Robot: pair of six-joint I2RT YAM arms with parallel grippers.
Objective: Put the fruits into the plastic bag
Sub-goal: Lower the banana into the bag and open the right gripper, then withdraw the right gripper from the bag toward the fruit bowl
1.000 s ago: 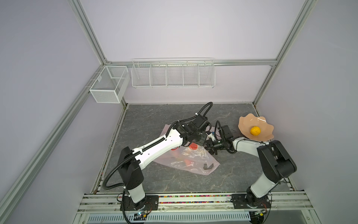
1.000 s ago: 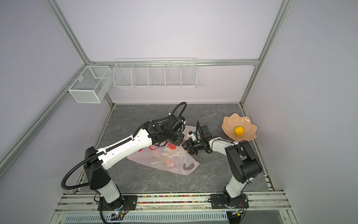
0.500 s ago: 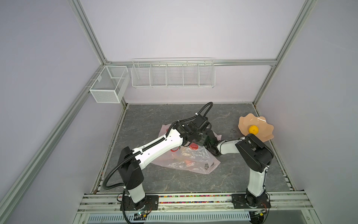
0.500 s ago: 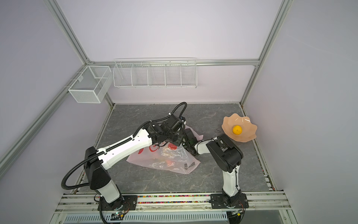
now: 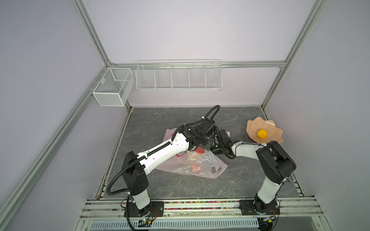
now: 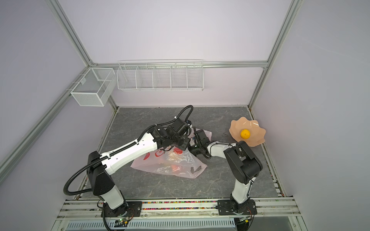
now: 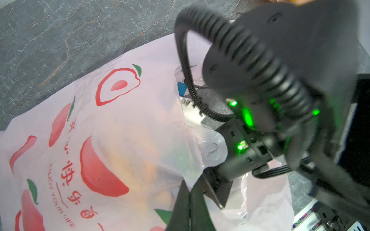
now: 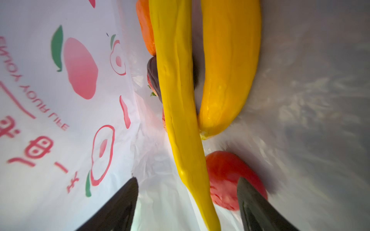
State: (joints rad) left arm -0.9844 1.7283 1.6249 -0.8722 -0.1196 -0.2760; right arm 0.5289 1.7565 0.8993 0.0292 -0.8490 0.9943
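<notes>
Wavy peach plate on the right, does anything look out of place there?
Yes: one round orange sits alone on the plate, outside the plastic bag, where the other fruits already lie. Nothing looks spilled.

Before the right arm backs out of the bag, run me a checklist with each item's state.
1. Right gripper open: ok, jaws stand wide apart.
2. Long yellow fruit released: ok, it lies free between the jaws.
3. Load inside the plastic bag: ok, the second yellow fruit and red fruit lie in it.
4. Left gripper holding the bag's mouth: ok, shut on the film.
5. All fruits bagged: not ok, the orange sits on the plate.
6. Film clear of the right wrist: cannot tell.
</notes>
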